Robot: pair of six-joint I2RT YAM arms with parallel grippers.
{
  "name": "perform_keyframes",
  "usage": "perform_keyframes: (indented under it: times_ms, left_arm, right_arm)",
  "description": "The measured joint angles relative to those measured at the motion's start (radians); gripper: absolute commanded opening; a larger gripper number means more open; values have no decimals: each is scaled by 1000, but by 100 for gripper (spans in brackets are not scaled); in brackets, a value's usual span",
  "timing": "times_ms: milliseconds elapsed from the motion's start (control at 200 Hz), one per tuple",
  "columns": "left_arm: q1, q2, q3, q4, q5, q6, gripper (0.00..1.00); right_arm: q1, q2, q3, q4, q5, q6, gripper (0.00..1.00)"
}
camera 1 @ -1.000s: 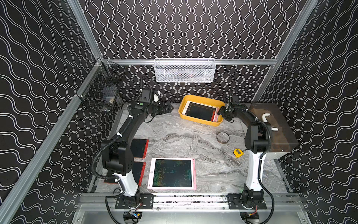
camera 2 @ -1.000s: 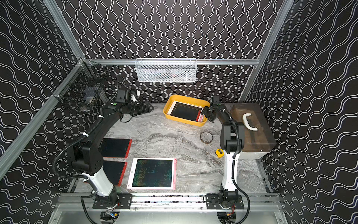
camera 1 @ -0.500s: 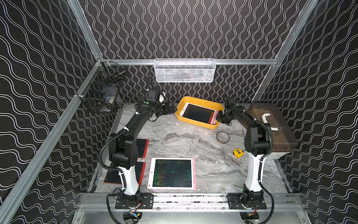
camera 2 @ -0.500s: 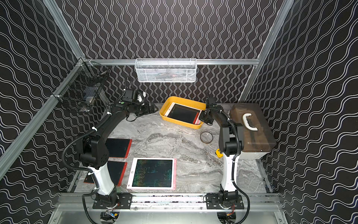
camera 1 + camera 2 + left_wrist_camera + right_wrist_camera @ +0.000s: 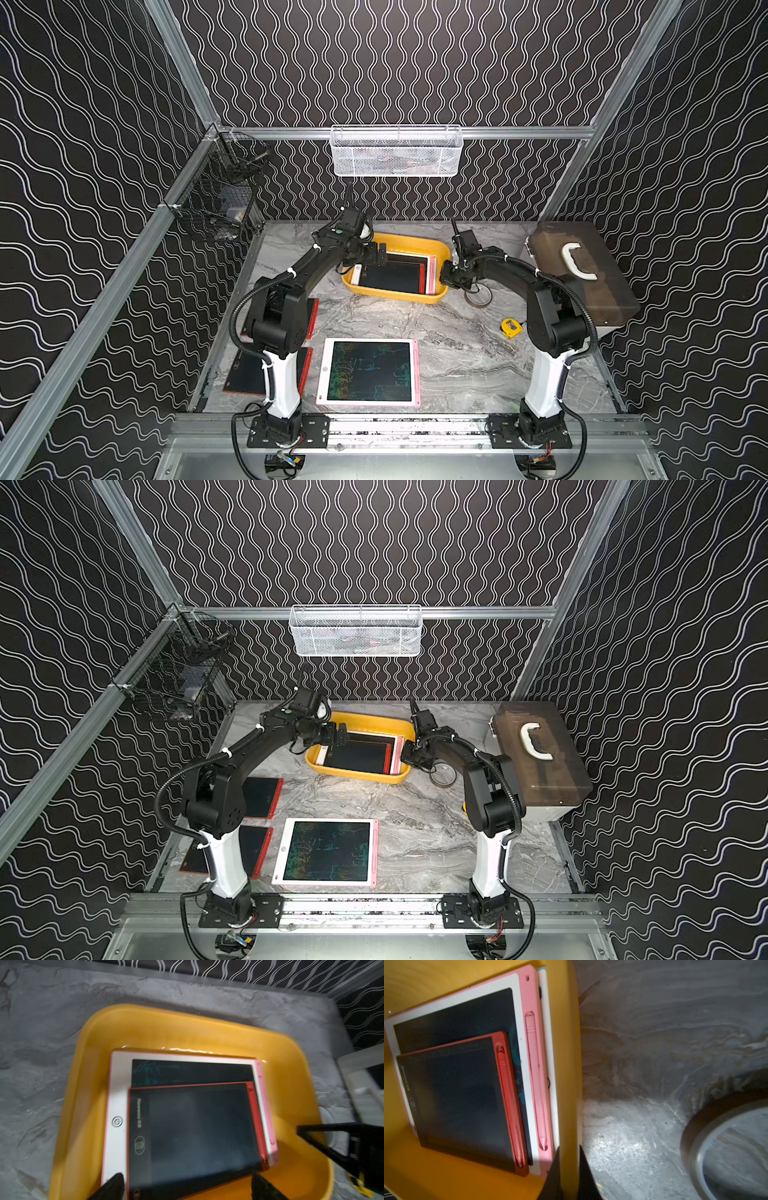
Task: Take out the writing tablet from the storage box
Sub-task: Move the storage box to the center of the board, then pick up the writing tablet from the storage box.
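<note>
Tablets lie stacked in the storage box [image 5: 415, 246], a shallow yellow tray just below the middle of both top views, on the grey marbled worktop [image 5: 436, 332]; uppermost is the writing tablet [image 5: 193, 1132], dark-screened with a red frame and a red pen clipped along one edge; it lies flat and slightly askew on a larger white tablet [image 5: 116, 1095] with a pink edge; the left pincer [image 5: 187, 1181] reaches in over the box's left-hand rim and is spread wide, its black fingertips [image 5: 115, 1185] low at the near end of the red-framed tablet, one to each side, though whether they touch it I cannot tell; the right pincer [image 5: 569, 1167] is clenched on the box's right-hand wall, one finger inside and one outside, yellow plastic pinched between them; just right of the box a roll of tape [image 5: 478, 297] lies flat on the worktop, and lower right of that a small yellow tape measure [image 5: 511, 327]; a grey case [image 5: 582, 286] with a brown lid and white handle stands at the worktop's right edge; in the lower middle a pink-edged tablet [image 5: 370, 370] with coloured scribbles lies flat; two red-edged tablets [image 5: 312, 316] lie lower left, partly behind the left arm; a white mesh basket [image 5: 397, 153] hangs on the back rail.
</note>
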Motion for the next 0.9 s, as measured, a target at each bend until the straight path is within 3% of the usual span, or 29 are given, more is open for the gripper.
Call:
perform_keyframes:
  times_ms: [205, 706, 896]
  left_arm:
    - [-5, 60, -35, -1, -27, 2, 99]
    - [-5, 198, 42, 14, -126, 29, 99]
    - [-6, 206, 23, 69, -101, 21, 99]
  right_arm:
    - [40, -27, -44, 19, 39, 34, 4]
    - [53, -43, -60, 11, 50, 20, 5]
    - [53, -33, -45, 0, 50, 16, 5]
